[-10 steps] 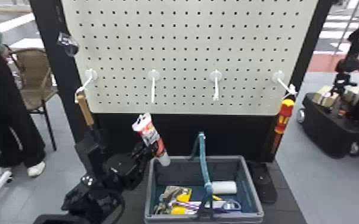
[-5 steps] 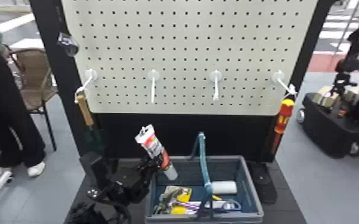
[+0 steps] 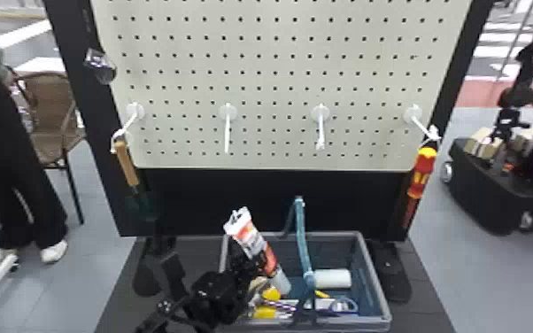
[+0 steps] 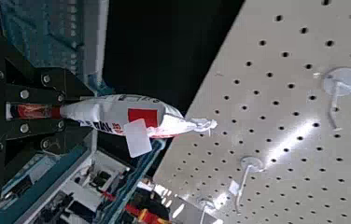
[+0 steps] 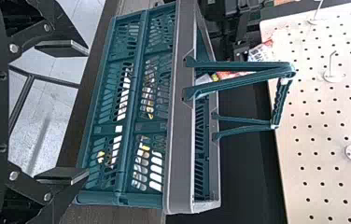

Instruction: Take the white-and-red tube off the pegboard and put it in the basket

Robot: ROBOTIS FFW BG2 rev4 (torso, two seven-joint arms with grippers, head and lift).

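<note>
Left wrist view gives the closest look at the grasp: the left gripper (image 4: 60, 111) is clenched on the white-and-red tube (image 4: 122, 112), its flat fingers pinching it from both sides, with a loose white label and the crumpled end beyond them. Equally near in the right wrist view, the right gripper (image 5: 87, 112) is spread wide and empty, beside the basket. A little farther out, that same view adds the basket's pierced side wall (image 5: 110, 93), its grey rim (image 5: 178, 140) and the upright handle (image 5: 243, 82), with part of the tube visible past the handle and above the rim. From above, the head view supplies the inside of the basket: a white cylinder (image 3: 332, 279), yellow-and-white packets, and the tube tilted over the side nearer the left arm, lower end pointing in; whether it touches anything there I can't tell. Farther off, the pegboard (image 3: 279, 79) has two bare middle hooks, with a wooden-handled trowel (image 3: 127, 164) and a red-and-yellow screwdriver (image 3: 420, 177) hanging at its sides. So the taking-off is done and the carry looks nearly complete; what remains, I judge, is some lowering, then letting go and backing clear of the handle.
</note>
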